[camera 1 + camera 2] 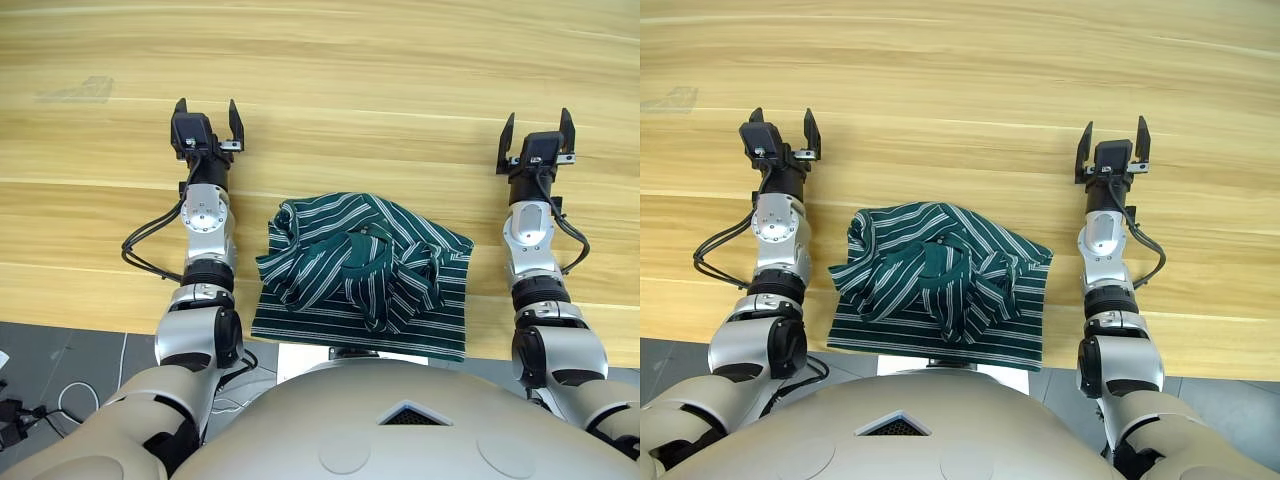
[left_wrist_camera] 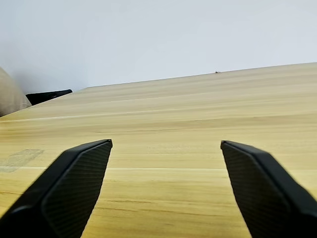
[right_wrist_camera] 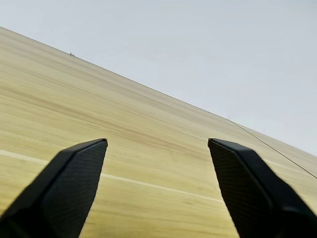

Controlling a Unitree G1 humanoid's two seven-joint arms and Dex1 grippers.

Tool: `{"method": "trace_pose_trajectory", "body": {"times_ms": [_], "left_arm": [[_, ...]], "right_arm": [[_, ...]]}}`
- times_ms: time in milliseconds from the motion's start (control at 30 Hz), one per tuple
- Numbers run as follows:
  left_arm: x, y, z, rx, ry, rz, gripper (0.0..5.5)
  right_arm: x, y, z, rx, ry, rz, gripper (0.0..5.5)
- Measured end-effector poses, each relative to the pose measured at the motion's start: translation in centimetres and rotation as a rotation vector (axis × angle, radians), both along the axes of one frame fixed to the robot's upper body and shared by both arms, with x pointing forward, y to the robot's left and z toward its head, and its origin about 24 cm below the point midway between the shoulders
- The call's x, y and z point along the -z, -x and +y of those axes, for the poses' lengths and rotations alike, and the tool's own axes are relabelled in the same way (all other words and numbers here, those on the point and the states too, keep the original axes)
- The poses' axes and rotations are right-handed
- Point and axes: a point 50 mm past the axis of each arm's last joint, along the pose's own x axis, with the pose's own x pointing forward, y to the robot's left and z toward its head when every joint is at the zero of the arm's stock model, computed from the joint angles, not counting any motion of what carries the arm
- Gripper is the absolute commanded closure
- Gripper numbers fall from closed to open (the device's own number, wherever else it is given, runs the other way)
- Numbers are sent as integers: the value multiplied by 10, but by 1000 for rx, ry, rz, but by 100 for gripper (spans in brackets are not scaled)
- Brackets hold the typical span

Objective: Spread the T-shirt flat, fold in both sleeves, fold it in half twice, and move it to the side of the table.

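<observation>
A dark green T-shirt [image 1: 360,275] with white stripes lies crumpled in a heap at the near edge of the wooden table [image 1: 340,80], its lower hem hanging slightly over the edge. My left gripper [image 1: 208,112] is held open above the table to the left of the shirt and a little farther out. My right gripper [image 1: 538,132] stands open to the right of the shirt, at about the same distance. Neither touches the cloth. In the wrist views, each pair of black fingers [image 2: 74,191] [image 3: 69,188] is spread wide over bare wood.
The light wooden tabletop [image 1: 970,70] stretches bare beyond and beside the shirt. A pale wall [image 2: 158,34] stands behind the table's far edge. Grey floor with cables [image 1: 60,390] lies below the near edge at the left.
</observation>
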Motion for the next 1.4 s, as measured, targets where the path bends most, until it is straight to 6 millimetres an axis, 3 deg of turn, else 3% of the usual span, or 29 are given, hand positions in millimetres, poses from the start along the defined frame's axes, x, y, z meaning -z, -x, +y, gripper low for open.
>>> {"method": "trace_pose_trajectory", "body": {"times_ms": [300,467,600,800,900,1000,1200,1400], "left_arm": [[1,1,0,14,22,-6,143],[-34,3,-6,138,195,-231,143],[-51,41,-23,373,274,-314,143],[-61,103,-43,680,268,-267,143],[-53,138,-54,871,219,-166,143],[-42,163,-54,1018,142,-58,143],[-27,193,-53,1162,78,75,143],[-27,202,-57,1213,67,106,143]], "right_arm": [[-1,4,3,-23,1,-22,173],[-18,29,36,-190,-19,-141,173],[-48,66,57,-367,-18,-176,173],[-70,112,76,-606,39,-68,173],[-69,135,91,-744,29,29,173],[-61,145,101,-813,8,110,173],[-47,157,113,-922,21,211,173],[-41,172,104,-1057,116,307,173]]}}
